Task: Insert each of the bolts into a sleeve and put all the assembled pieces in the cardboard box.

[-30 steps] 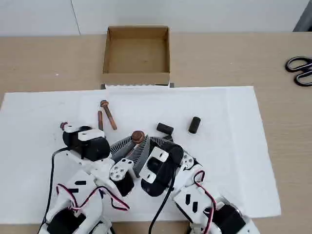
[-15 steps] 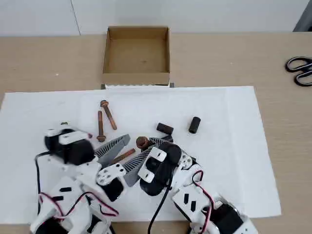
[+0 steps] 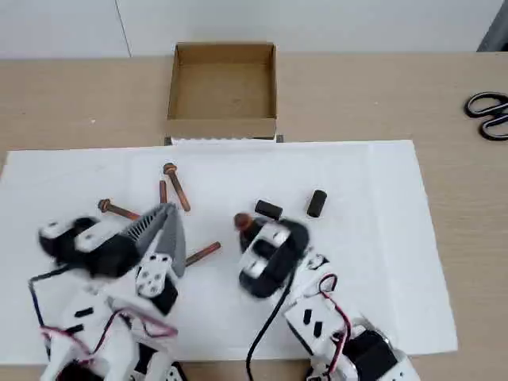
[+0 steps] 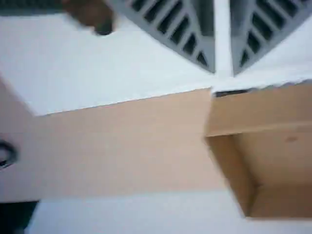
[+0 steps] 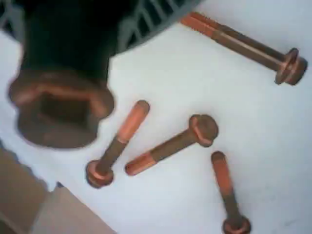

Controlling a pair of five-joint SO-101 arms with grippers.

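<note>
Right hand (image 3: pixel 248 226) clamping on assembled piece (image 3: pixel 240 221), bolt head showing at sleeve end, holding it over paper sheet (image 3: pixel 381 262) mid-bench. Left hand (image 3: pixel 170 213) sitting with fingers together, gripping nothing, toward left edge. Piece looking rigid, light, smooth; bolt likely sliding out if tipped, so gripping across sleeve body seeming safest. Counting: loose bolts (image 5: pixel 170 141) four, loose sleeves (image 3: pixel 317 203) at least three, cardboard box (image 3: pixel 222 127) one, sitting empty at far edge.
</note>
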